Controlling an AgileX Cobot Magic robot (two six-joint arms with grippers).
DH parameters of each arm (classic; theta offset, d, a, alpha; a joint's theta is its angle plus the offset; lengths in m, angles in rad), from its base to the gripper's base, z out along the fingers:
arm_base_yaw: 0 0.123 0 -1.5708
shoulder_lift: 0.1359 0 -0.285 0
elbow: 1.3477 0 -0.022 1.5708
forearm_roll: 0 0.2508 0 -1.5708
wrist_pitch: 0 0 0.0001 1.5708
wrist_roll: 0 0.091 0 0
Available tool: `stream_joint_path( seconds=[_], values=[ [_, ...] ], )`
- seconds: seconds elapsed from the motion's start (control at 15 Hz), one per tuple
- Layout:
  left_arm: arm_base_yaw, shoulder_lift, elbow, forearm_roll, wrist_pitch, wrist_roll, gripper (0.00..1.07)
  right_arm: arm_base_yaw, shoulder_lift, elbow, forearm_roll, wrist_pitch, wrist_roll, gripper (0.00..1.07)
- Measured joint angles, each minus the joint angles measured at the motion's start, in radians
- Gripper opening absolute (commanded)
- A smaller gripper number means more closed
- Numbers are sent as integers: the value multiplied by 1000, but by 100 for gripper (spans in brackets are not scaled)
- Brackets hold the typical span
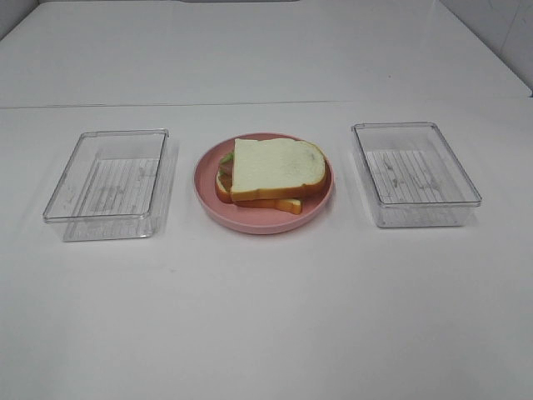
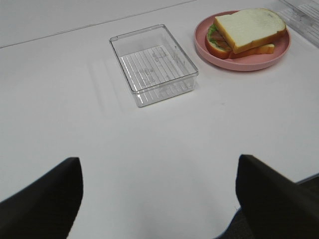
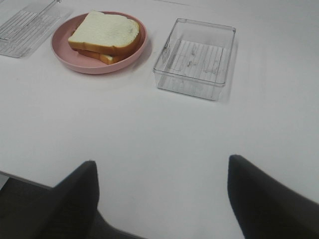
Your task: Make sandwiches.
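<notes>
A stacked sandwich (image 1: 271,171) lies on the round pink plate (image 1: 263,218) at the table's middle: white bread with orange-brown crust on top, green lettuce and a pinkish layer peeking out on its left, another slice beneath. The left wrist view shows the sandwich (image 2: 246,31) far beyond my left gripper (image 2: 159,199), whose dark fingers stand wide apart with nothing between them, well above the near table. My right gripper (image 3: 162,196) is likewise open and holds nothing, well short of the sandwich (image 3: 104,35). Neither gripper shows in the high view.
A clear plastic tray (image 1: 108,179) sits left of the plate and a second clear tray (image 1: 414,171) sits right of it; both look empty. The near table edge shows in both wrist views.
</notes>
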Motion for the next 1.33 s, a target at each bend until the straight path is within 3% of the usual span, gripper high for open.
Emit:
stream_joint_path(
  seconds=[0.27,0.4,0.73,1.33],
  values=[
    [0,0,0,0,0,1,80,0,0,0,2,0,-1,69],
    [79,0,0,0,0,1,80,-18,0,0,5,0,-1,69],
    [291,0,0,0,0,1,80,-232,-11,0,7,-1,-1,69],
    [294,0,0,0,0,2,80,-235,-11,0,14,-1,-1,69]
  ],
)
